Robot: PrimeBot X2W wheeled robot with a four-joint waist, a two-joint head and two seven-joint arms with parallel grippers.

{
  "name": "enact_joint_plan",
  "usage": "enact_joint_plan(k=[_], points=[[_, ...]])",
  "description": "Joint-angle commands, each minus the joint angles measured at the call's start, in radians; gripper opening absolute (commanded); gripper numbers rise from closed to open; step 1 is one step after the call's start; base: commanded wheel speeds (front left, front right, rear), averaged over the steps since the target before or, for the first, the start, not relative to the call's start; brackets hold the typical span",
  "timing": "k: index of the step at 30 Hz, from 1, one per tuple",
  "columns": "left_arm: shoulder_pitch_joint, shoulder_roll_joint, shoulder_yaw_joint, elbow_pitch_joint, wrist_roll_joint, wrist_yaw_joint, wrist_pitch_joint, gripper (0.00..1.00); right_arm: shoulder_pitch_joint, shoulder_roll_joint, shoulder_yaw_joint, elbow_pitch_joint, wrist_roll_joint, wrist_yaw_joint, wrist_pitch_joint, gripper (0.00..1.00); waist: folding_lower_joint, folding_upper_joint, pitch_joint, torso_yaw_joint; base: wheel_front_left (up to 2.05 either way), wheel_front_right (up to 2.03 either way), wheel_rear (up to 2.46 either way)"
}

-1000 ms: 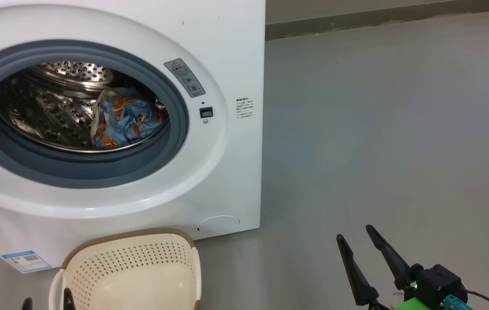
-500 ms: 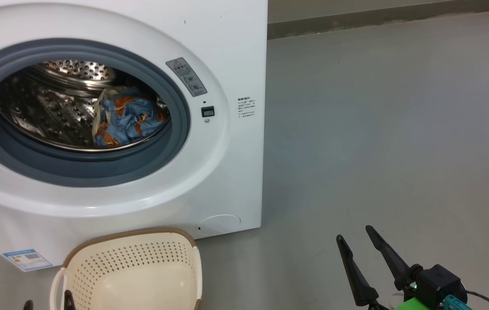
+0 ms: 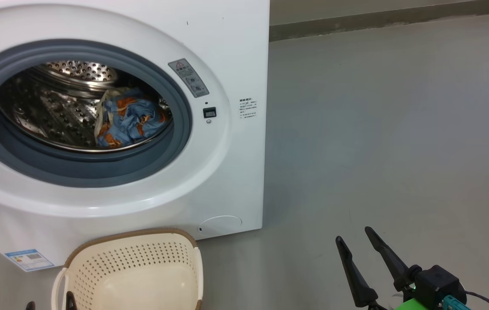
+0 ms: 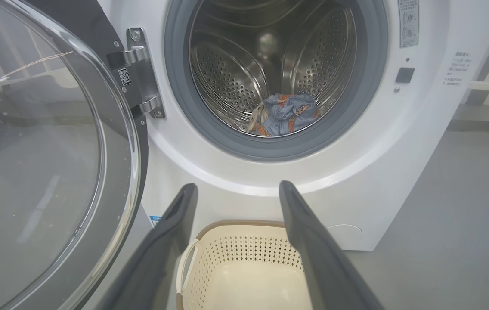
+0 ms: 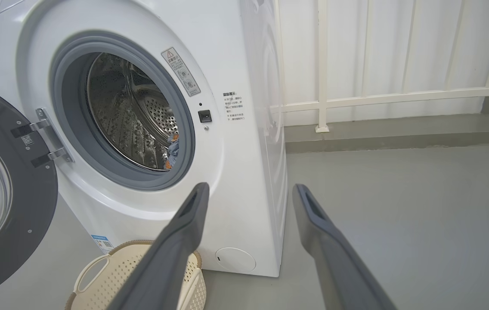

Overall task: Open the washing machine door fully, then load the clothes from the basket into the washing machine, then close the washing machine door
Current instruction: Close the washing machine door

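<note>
The clothes (image 3: 130,116) lie in the drum (image 3: 46,112) near the gasket (image 3: 182,125) (basket (image 3: 128,236) looks empty on the floor (image 3: 378,129) below). Swinging the open door (image 4: 42,163) shut from the left could pinch fabric. Both arms' jaws stand apart, empty.

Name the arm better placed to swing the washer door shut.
Left, most likely. The washing machine door hangs open on the robot's left, close beside the open left claw; the right claw sits far off over the floor.
</note>
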State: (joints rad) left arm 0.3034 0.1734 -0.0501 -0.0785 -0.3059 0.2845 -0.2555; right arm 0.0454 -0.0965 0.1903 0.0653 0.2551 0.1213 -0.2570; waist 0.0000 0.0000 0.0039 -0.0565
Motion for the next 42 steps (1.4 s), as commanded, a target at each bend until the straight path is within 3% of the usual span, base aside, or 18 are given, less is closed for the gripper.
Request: enact_joint_plan(k=[1, 20, 42], points=[[-0.038, 0.005, 0.040, -0.017, 0.015, -0.004, -0.006, 1.00, -0.022, -0.007, 0.031, -0.021, 0.004, 0.009, -0.005, 1.00, 0.0000, 0.0000, 0.000, 0.000, 0.00, 0.00, 0.00], [-0.046, 0.000, 0.048, 0.007, 0.023, -0.012, -0.006, 1.00, -0.022, -0.008, 0.034, -0.019, 0.006, 0.009, -0.005, 1.00, 0.0000, 0.0000, 0.003, 0.001, -0.13, 0.13, 0.00], [-0.066, -0.019, 0.062, 0.012, 0.041, -0.024, -0.006, 1.00, -0.019, -0.008, 0.027, -0.023, 0.005, 0.009, -0.005, 1.00, 0.0000, 0.0000, 0.005, 0.008, -1.50, 1.50, 0.00]])
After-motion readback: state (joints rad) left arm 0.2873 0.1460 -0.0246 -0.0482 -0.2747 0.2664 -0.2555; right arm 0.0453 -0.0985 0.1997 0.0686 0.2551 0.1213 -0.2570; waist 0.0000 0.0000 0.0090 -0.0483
